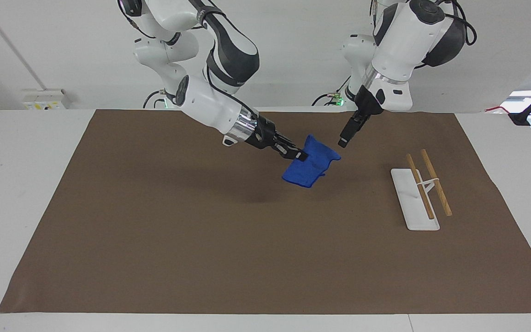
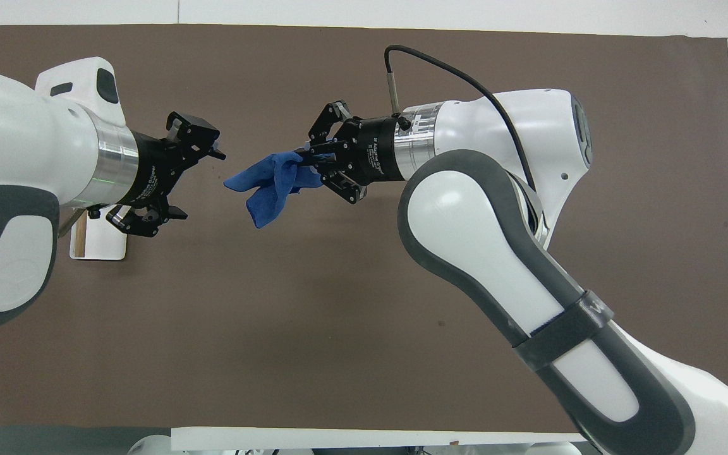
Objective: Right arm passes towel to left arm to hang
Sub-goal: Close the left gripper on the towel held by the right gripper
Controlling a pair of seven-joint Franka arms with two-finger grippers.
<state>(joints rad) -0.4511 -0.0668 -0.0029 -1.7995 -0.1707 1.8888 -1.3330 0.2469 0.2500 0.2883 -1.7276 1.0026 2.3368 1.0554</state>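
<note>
My right gripper (image 1: 300,156) is shut on one edge of the royal-blue towel (image 1: 310,166), which hangs crumpled in the air over the middle of the brown mat. In the overhead view the right gripper (image 2: 312,162) holds the towel (image 2: 264,187) out toward my left gripper (image 2: 196,183). The left gripper (image 1: 344,139) is open and empty. It hovers over the mat between the towel and the rack, a short gap from the towel's free end.
The rack, with a white base (image 1: 414,206) and two wooden rods (image 1: 436,182), stands on the brown mat (image 1: 201,240) toward the left arm's end. In the overhead view the left arm covers most of it; a corner of the base (image 2: 95,243) shows.
</note>
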